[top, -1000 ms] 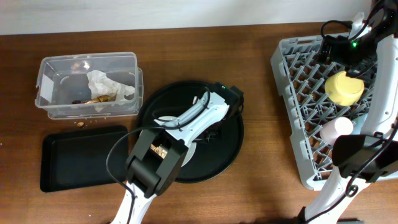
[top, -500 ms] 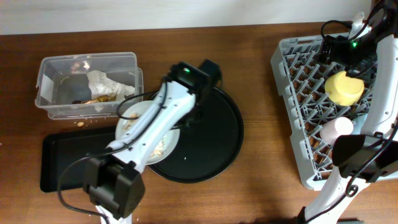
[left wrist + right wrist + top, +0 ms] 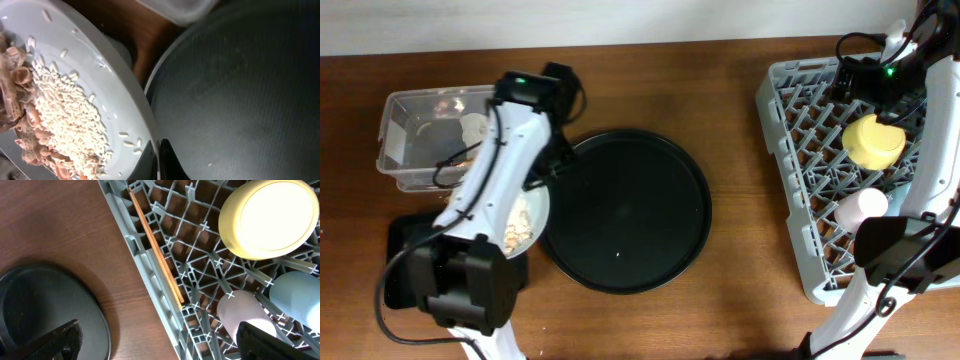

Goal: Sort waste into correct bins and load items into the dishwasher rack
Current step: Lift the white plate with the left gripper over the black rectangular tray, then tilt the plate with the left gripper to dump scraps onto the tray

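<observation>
Plate point(image 3: 117, 95) swung left (in left tool point(image 3: 160, 157)).

- One dishwasher rack point(image 3: 790, 150).
- One yellow bowl point(image 3: 875, 140).
- Two small cups: one pink cup point(image 3: 861, 208), one light-blue cup point(image 3: 295, 292).
- One pale grey plate point(image 3: 117, 90).
- One clear tub point(image 3: 390, 140), one flat black tray point(image 3: 400, 270), one round black tray point(image 3: 625, 210).
- One crumpled wrapper point(image 3: 472, 126).
- Food scraps point(image 3: 65, 120): too many to count.
- Chopsticks point(image 3: 155, 250): lying close together, number not clear.
- Two robot arms: left arm point(image 3: 505, 160), right arm point(image 3: 932, 150).
</observation>
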